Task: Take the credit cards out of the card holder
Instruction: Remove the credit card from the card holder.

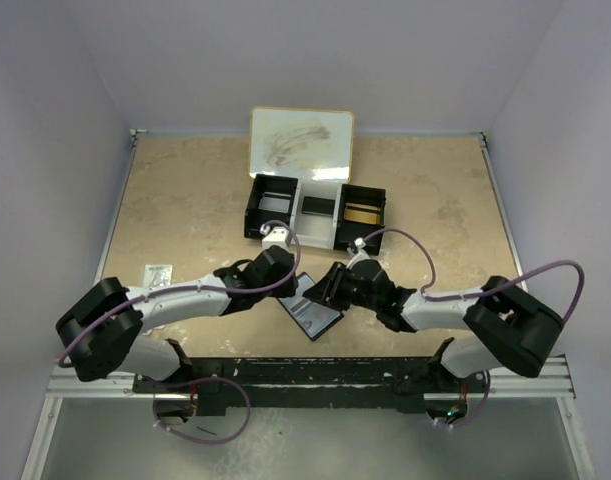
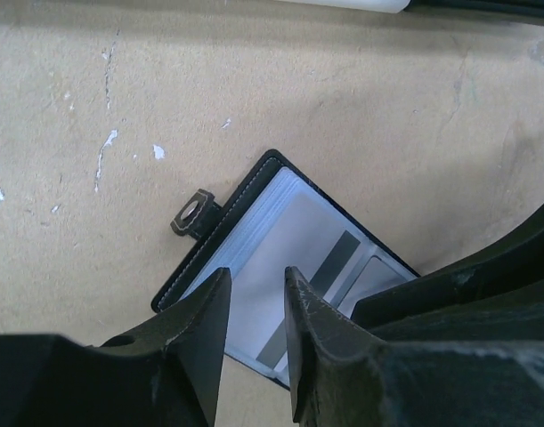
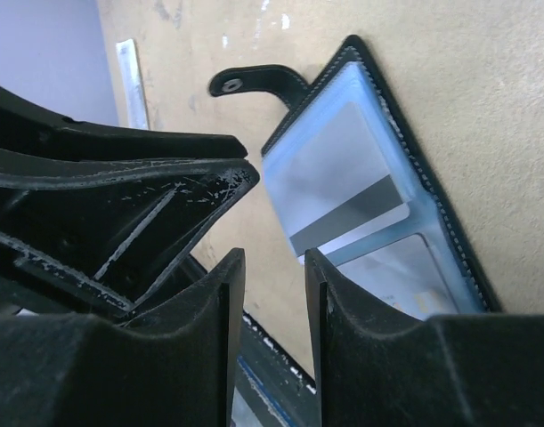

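The card holder (image 1: pixel 311 311) lies open on the table between my two grippers, its grey-blue pockets facing up. In the left wrist view the card holder (image 2: pixel 254 240) shows its snap tab (image 2: pixel 193 216) and a pale card with a grey stripe (image 2: pixel 320 253) in a pocket. My left gripper (image 2: pixel 256 289) is open by a narrow gap, just above the holder's far left edge, holding nothing. In the right wrist view the card holder (image 3: pixel 378 213) shows the striped card (image 3: pixel 343 182) inside its pocket. My right gripper (image 3: pixel 273 260) is open and empty beside that card's edge.
A black-and-white three-compartment tray (image 1: pixel 297 207) stands behind the grippers, with a gold item (image 1: pixel 363 214) in its right compartment. A whiteboard (image 1: pixel 300 140) lies at the back. A small white packet (image 1: pixel 158 274) lies at the left. The black front rail (image 1: pixel 305 375) runs below.
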You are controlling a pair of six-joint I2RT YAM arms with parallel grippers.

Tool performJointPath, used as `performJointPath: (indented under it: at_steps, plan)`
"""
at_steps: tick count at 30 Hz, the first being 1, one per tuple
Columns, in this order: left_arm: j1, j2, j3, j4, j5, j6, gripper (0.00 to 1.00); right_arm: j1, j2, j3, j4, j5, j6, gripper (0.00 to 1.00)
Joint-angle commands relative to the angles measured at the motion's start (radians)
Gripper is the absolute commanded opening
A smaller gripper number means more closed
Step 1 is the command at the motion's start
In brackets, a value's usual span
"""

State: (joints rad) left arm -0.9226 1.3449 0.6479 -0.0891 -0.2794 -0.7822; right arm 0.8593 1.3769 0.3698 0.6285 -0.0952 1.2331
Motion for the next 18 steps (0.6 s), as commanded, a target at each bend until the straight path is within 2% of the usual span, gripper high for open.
performJointPath:
  at_steps: [1,6,18]
  plan:
    - [0.024,0.063,0.048,0.053,0.026,0.07,0.28,0.007,0.083,0.0,0.116,0.004,0.05,0.36]
    - [0.031,0.121,0.039,0.05,-0.007,0.08,0.27,0.007,0.164,-0.005,0.131,0.002,0.075,0.34]
    - [0.032,0.137,-0.023,0.027,0.022,0.066,0.2,0.01,0.149,-0.045,0.067,0.039,0.117,0.35]
